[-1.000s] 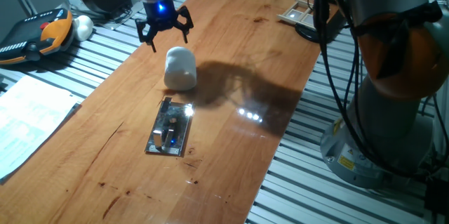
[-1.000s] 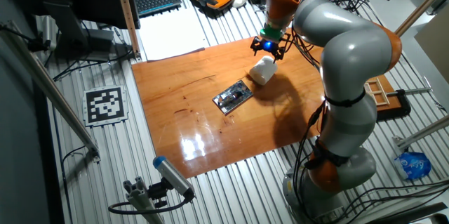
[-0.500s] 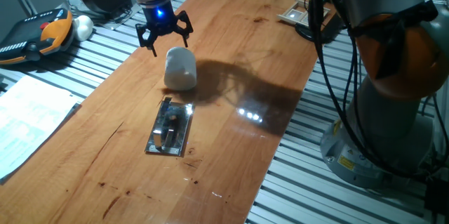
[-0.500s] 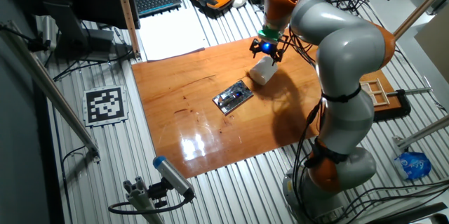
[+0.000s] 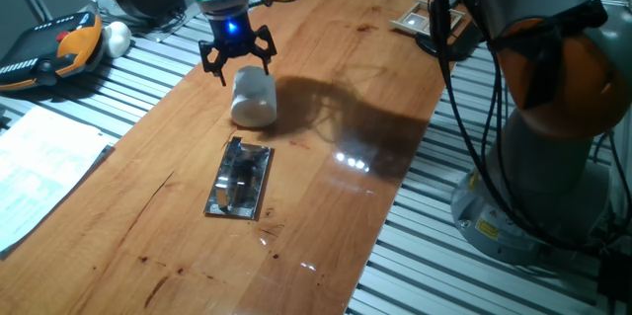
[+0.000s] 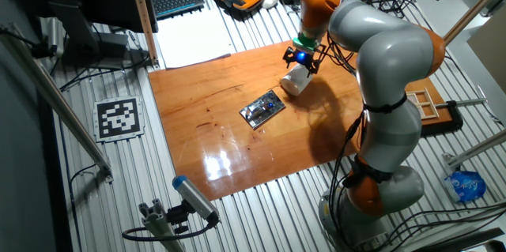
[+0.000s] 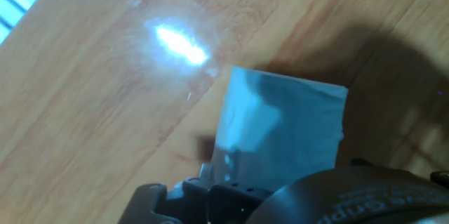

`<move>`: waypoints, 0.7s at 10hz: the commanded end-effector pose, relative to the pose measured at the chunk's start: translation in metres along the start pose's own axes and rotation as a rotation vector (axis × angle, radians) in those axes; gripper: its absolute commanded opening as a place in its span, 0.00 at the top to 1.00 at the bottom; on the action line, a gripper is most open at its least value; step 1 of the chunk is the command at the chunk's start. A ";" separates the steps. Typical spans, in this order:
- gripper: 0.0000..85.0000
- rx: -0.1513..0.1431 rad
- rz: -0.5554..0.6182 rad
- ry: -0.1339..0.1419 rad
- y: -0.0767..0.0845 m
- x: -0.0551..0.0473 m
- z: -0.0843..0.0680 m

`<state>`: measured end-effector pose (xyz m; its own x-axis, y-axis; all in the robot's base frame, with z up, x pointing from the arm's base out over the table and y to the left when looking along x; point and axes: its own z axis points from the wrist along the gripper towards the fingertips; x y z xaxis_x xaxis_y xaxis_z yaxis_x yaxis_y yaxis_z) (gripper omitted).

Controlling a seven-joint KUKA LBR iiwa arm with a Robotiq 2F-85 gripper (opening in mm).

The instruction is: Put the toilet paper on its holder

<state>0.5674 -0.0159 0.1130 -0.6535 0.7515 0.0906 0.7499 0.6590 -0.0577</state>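
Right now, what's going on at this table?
A single robot arm has its gripper open and poised just above the toilet paper, which lies on the wooden table. The fingers have not closed on the roll. The holder, a shiny metal plate, lies flat on the table a little way from the roll, with nothing on it. In the hand view the roll sits directly ahead of the fingers. So the pick looks about to happen, and the placing has not begun.
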 end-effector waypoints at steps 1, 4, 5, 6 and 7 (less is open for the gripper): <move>0.00 -0.002 0.009 -0.006 -0.002 0.000 0.003; 0.00 -0.020 0.040 -0.025 -0.009 0.002 0.014; 0.00 -0.021 0.051 -0.021 -0.009 0.002 0.016; 0.00 -0.026 0.061 -0.015 -0.011 0.002 0.019; 0.00 -0.038 0.067 -0.005 -0.012 0.002 0.022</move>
<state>0.5550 -0.0216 0.0922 -0.6023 0.7941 0.0818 0.7952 0.6058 -0.0261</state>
